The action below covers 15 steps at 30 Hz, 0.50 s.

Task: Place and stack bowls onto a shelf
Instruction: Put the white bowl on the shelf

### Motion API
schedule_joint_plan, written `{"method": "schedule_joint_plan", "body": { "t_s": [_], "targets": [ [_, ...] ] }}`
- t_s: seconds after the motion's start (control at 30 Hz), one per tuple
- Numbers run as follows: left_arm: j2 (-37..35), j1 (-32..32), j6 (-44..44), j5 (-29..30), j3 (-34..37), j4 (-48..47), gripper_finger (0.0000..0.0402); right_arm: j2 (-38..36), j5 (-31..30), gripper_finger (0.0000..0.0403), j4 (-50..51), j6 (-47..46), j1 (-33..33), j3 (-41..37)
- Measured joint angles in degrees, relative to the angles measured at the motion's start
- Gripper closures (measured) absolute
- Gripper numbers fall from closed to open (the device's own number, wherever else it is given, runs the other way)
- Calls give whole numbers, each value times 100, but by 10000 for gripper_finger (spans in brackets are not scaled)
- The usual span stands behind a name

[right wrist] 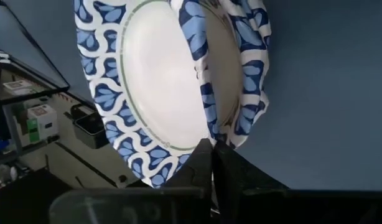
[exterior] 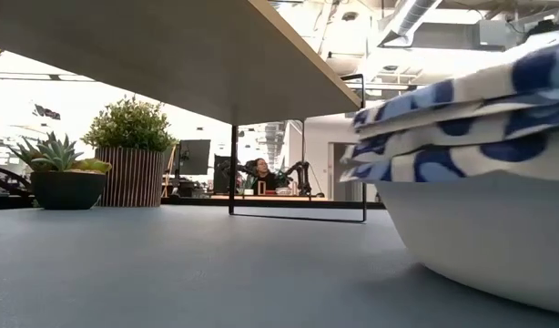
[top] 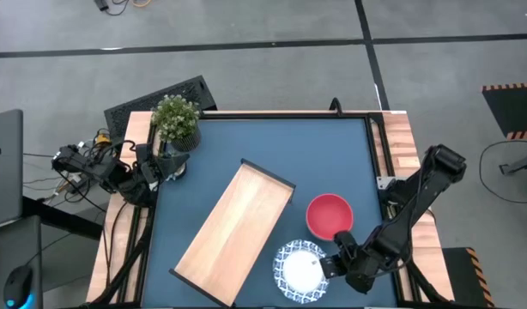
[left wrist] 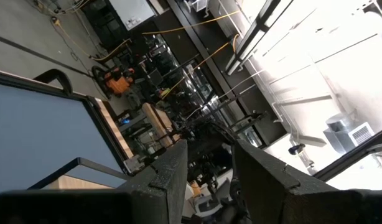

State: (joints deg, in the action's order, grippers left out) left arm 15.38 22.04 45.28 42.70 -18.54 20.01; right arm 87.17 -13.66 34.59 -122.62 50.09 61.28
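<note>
Probably a robotics lab: taped concrete floor (top: 272, 69), distant monitors (exterior: 194, 157), exposed ceiling ducts (exterior: 416, 18).

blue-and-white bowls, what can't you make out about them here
- Count: the high view shows one stack; the low view shows several rims, cut off by the right edge.
- Grip: in the right wrist view the right gripper meets the rim, its jaws together there; any rim between them is hidden.
- Underside: not shown.

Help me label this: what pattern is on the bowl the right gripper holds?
Blue-and-white leaf-like swirls around a white centre on the patterned bowl; clearest in the right wrist view.
</note>
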Motion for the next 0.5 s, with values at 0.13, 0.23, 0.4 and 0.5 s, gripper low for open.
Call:
{"method": "schedule_joint_plan", "body": {
  "t_s": [0.13, 0.23, 0.4, 0.5],
  "targets": [
    [1, 0, 1, 2, 0, 0, 281, -145, -25, 377, 20, 162, -36, 0],
    [0, 0, 2, 14, 2, 0, 281, -264, -93, 377, -43, 356, -78, 0],
    [0, 0, 41, 34, 0, 0, 281, -525, -139, 377, -98, 751, -194, 0],
    [0, 0, 44, 44, 0, 0, 281, -720, -146, 377, -100, 1023, -268, 0]
  ]
}}
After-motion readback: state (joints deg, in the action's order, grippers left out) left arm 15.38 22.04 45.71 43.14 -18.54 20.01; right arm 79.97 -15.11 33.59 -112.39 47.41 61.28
